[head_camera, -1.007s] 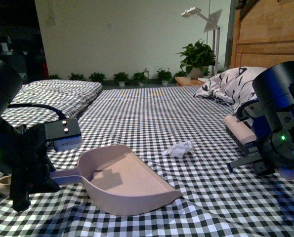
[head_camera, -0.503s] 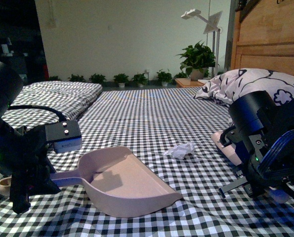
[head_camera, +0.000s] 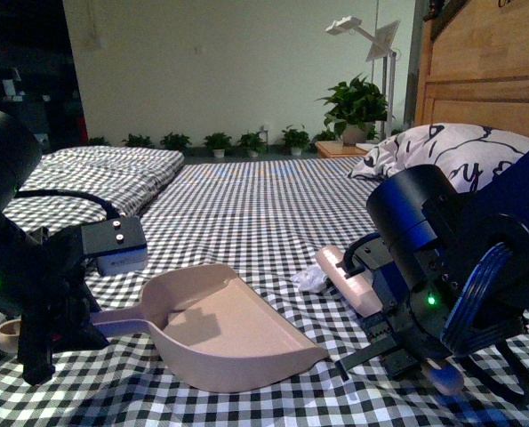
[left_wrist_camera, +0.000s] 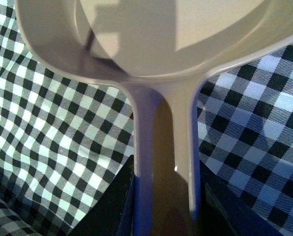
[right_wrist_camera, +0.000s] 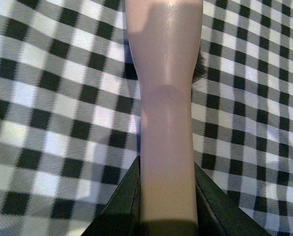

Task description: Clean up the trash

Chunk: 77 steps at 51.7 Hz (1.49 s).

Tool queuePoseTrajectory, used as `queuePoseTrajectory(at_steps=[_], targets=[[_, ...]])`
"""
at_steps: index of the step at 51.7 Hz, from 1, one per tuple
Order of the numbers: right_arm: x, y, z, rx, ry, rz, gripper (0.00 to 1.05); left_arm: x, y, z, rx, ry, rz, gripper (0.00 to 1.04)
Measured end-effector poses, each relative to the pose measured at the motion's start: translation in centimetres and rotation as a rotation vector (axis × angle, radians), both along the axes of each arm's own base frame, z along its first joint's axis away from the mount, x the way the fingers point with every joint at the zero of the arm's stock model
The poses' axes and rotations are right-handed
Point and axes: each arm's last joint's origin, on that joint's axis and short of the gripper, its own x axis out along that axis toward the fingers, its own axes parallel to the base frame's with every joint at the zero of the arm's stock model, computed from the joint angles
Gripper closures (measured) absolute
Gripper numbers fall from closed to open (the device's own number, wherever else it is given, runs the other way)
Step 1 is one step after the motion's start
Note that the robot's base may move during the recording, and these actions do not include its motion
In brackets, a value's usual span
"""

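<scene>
The trash (head_camera: 312, 279) is a small crumpled white paper wad on the checked cloth, partly hidden behind the pink brush (head_camera: 350, 281). My right gripper (head_camera: 390, 313) is shut on the brush, whose head touches the wad's right side. In the right wrist view the brush (right_wrist_camera: 162, 93) runs straight out between the jaws. The pink dustpan (head_camera: 221, 326) lies on the cloth left of the wad, its open mouth towards it. My left gripper (head_camera: 79, 316) is shut on the dustpan's handle, seen close in the left wrist view (left_wrist_camera: 162, 162).
A black-and-white patterned pillow (head_camera: 455, 153) lies at the back right by a wooden headboard (head_camera: 486, 71). A second checked mattress (head_camera: 95, 169) is at the back left. Potted plants (head_camera: 357, 105) line the far wall.
My right arm has swung left and forward with the brush, from well right of the wad to touching it. The dustpan and left arm have not moved.
</scene>
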Motion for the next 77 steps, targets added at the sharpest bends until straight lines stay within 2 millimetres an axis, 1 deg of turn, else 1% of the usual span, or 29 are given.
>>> queuePoseTrajectory(at_steps=[19,25,29,35,41,44,47,50,56,60,64,69,77], targets=[[-3.0,1.3,2.2,0.136,0.019,0.150,0.84,0.0,0.0,0.0,0.000,0.000,0.000,0.76],[-3.3,1.3,3.3,0.171,0.001,0.172,0.84,0.0,0.0,0.0,0.000,0.000,0.000,0.76],[-3.2,1.0,4.1,0.184,-0.025,0.155,0.84,0.0,0.0,0.0,0.000,0.000,-0.001,0.76],[-2.0,-0.4,5.2,0.206,-0.085,0.083,0.84,0.0,0.0,0.0,0.000,0.000,0.000,0.76],[-0.2,-2.5,6.3,0.153,-0.180,-0.026,0.84,0.0,0.0,0.0,0.000,0.000,0.000,0.76],[0.3,-3.1,6.0,0.102,-0.200,-0.059,0.84,0.0,0.0,0.0,0.000,0.000,0.000,0.76],[0.6,-3.3,5.2,0.048,-0.184,-0.066,0.84,0.0,0.0,0.0,0.000,0.000,0.000,0.76],[0.8,-3.3,3.9,0.004,-0.148,-0.052,0.84,0.0,0.0,0.0,0.000,0.000,0.000,0.76],[0.4,-2.6,1.5,-0.040,-0.052,-0.006,0.84,0.0,0.0,0.0,0.000,0.000,0.000,0.76],[0.0,-1.8,0.7,-0.037,-0.005,0.032,0.84,0.0,0.0,0.0,0.000,0.000,0.000,0.76],[-0.4,-1.0,0.6,-0.018,0.015,0.068,0.84,0.0,0.0,0.0,0.000,0.000,0.000,0.76],[-1.2,0.1,1.4,0.047,0.031,0.144,0.84,0.0,0.0,0.0,0.000,0.000,0.000,0.76],[-2.5,1.0,2.8,0.134,0.054,0.251,0.84,0.0,0.0,0.0,0.000,0.000,0.000,0.76]])
